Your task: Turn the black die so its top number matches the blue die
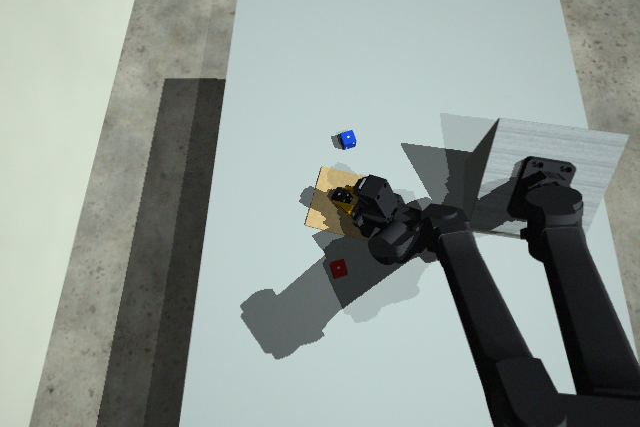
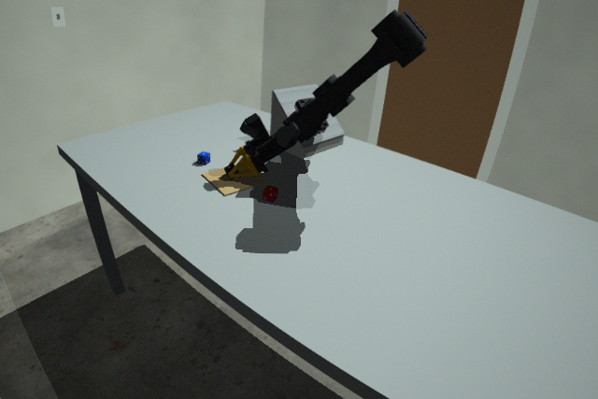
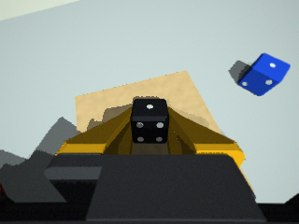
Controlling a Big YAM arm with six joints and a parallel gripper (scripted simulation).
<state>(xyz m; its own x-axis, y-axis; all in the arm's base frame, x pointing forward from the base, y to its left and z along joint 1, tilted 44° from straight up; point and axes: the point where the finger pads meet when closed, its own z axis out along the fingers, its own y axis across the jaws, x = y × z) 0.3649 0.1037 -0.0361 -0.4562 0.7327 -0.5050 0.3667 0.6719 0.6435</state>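
The black die (image 1: 341,196) (image 2: 229,169) (image 3: 149,120) is between the yellow fingers of my gripper (image 1: 342,197) (image 2: 231,173) (image 3: 149,112), which is shut on it over the tan mat (image 1: 316,221) (image 2: 223,189) (image 3: 179,82). In the wrist view its upper face shows one pip and the face toward the camera shows four. I cannot tell whether it touches the mat or is tilted. The blue die (image 1: 347,139) (image 2: 204,158) (image 3: 264,75) lies beyond the mat with one pip on top. Part of the mat is hidden by the gripper.
The red die (image 1: 338,268) (image 2: 270,193) lies on the table off the mat, in the arm's shadow, with one pip on top. The arm's grey base block (image 1: 599,153) (image 2: 333,135) stands to the right of the mat in the top view.
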